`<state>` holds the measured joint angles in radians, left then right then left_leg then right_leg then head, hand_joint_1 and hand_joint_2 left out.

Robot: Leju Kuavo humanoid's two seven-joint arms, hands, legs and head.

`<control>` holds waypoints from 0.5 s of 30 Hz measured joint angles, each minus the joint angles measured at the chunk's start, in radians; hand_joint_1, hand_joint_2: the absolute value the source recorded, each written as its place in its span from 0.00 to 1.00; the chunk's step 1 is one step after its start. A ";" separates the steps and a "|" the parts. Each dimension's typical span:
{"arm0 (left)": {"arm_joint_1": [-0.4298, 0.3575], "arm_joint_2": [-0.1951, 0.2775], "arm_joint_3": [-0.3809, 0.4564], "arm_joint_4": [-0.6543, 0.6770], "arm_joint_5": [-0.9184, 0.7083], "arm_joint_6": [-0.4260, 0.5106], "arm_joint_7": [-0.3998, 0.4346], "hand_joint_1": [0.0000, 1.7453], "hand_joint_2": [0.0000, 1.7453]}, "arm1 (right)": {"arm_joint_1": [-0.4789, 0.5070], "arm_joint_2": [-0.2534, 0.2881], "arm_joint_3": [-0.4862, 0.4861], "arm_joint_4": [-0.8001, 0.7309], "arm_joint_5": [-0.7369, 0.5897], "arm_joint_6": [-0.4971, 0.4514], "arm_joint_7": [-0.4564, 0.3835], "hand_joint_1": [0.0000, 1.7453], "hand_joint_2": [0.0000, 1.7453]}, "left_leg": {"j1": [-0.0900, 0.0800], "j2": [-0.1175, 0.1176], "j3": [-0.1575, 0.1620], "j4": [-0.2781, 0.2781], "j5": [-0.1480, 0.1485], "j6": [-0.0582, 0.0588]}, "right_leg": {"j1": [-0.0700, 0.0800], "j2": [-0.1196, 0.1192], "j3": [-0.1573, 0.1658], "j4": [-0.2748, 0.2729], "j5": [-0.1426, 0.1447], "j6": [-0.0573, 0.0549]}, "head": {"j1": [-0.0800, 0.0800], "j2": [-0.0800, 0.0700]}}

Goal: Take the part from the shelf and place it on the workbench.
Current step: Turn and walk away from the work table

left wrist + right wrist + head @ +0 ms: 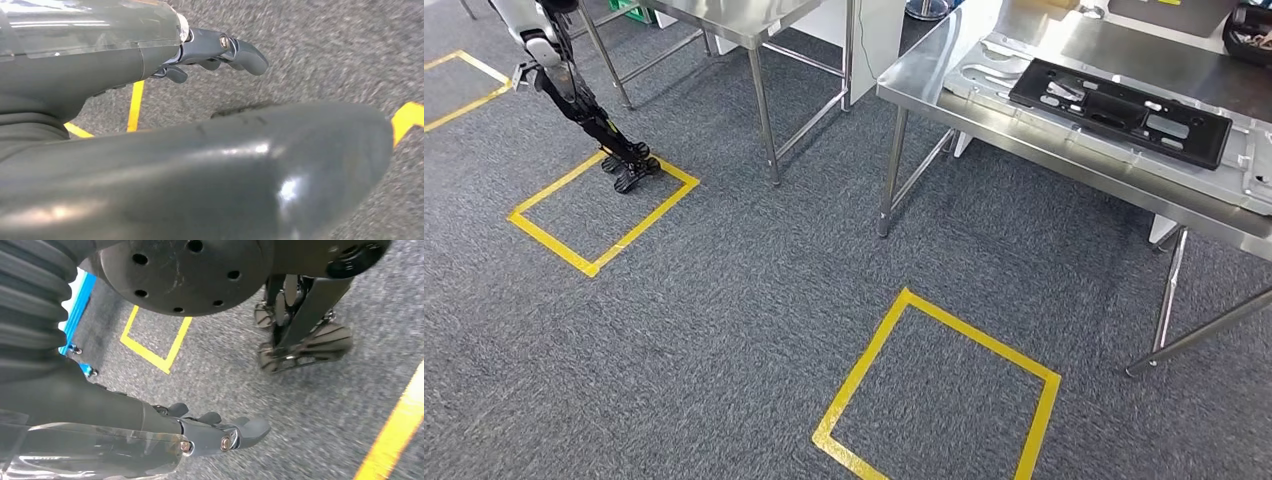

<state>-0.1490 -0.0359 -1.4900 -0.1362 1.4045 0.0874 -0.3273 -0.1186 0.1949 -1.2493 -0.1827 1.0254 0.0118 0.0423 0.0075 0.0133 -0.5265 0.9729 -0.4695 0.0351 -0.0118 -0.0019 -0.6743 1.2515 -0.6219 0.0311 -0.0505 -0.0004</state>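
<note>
A long flat black part (1119,110) lies on a silver panel (1024,115) on top of the steel workbench (924,85) at the upper right of the head view. My left hand (215,50) hangs over the grey carpet, fingers loosely extended, nothing in it. My right hand (220,432) also hangs over the carpet, its fingers apart and empty. Both hands are far from the part.
Another robot's legs (589,110) stand at the edge of a yellow floor square (604,215) at the upper left. A second yellow square (939,385) lies in front of the workbench. Another steel table (734,20) stands at the back. A blue frame (80,300) rests on the carpet.
</note>
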 joint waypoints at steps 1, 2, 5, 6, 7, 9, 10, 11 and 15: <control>0.000 0.000 0.000 0.000 0.000 0.000 0.000 0.00 0.00 | 0.000 0.000 0.000 0.000 0.000 0.000 0.000 0.00 0.00 | 0.000 0.000 -0.013 0.002 0.009 -0.002 | -0.001 0.000 -0.001 0.032 -0.003 0.002 | 0.000 0.000; 0.001 0.000 0.000 0.000 0.000 0.000 0.000 0.00 0.00 | 0.000 0.000 0.000 0.000 0.000 0.000 0.000 0.00 0.00 | 0.000 0.001 -0.026 0.005 0.017 -0.004 | -0.003 0.000 0.015 0.031 0.013 0.004 | 0.000 0.000; 0.001 0.000 0.000 0.000 0.002 0.000 0.000 0.00 0.00 | -0.002 0.000 0.000 0.000 0.000 0.002 -0.001 0.00 0.00 | 0.000 0.000 -0.060 0.021 0.035 -0.014 | -0.004 0.000 0.152 -0.155 0.082 0.001 | 0.000 0.000; 0.001 0.000 0.000 0.000 0.004 0.000 -0.001 0.00 0.00 | -0.002 0.000 0.000 0.000 0.000 0.003 -0.002 0.00 0.00 | -0.002 0.000 -0.067 0.026 0.041 -0.020 | -0.003 0.000 0.191 -0.218 0.086 -0.003 | 0.000 0.000; 0.001 0.000 0.000 0.000 0.005 0.000 -0.002 0.00 0.00 | -0.003 0.000 0.000 0.000 0.000 0.005 -0.002 0.00 0.00 | -0.003 0.000 -0.072 0.030 0.046 -0.026 | -0.001 0.001 0.214 -0.259 0.082 -0.008 | 0.000 0.000; 0.001 0.000 0.000 0.000 0.006 0.000 -0.002 0.00 0.00 | -0.002 0.000 0.000 0.000 0.000 0.007 -0.003 0.00 0.00 | -0.003 0.000 -0.077 0.030 0.058 -0.040 | 0.002 0.002 0.215 -0.274 0.083 -0.020 | 0.000 0.000; 0.002 0.000 0.000 0.000 0.007 0.000 -0.003 0.00 0.00 | -0.002 0.000 0.000 0.000 0.000 0.008 -0.003 0.00 0.00 | -0.001 -0.001 -0.080 0.033 0.056 -0.045 | 0.001 0.000 0.210 -0.276 0.090 -0.028 | 0.000 0.000; 0.002 0.000 0.000 0.000 0.008 0.000 -0.003 0.00 0.00 | -0.002 0.000 0.000 0.000 0.000 0.008 -0.003 0.00 0.00 | 0.000 -0.002 -0.088 0.047 0.039 -0.051 | 0.000 -0.001 0.203 -0.277 0.098 -0.038 | 0.000 0.000; 0.004 0.000 0.000 0.000 0.009 0.000 -0.005 0.00 0.00 | -0.002 0.000 0.000 0.000 -0.003 0.012 -0.003 0.00 0.00 | 0.004 -0.005 -0.157 0.260 -0.112 -0.063 | 0.004 -0.002 0.163 -0.279 0.130 -0.058 | 0.000 0.000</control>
<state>-0.1450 -0.0359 -1.4900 -0.1362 1.4134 0.0877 -0.3319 -0.1203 0.1946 -1.2489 -0.1827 1.0223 0.0234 0.0397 0.0111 0.0086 -0.6839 1.2332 -0.5818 -0.0280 -0.0080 -0.0043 -0.5110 0.9729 -0.4921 -0.0268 -0.0507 -0.0004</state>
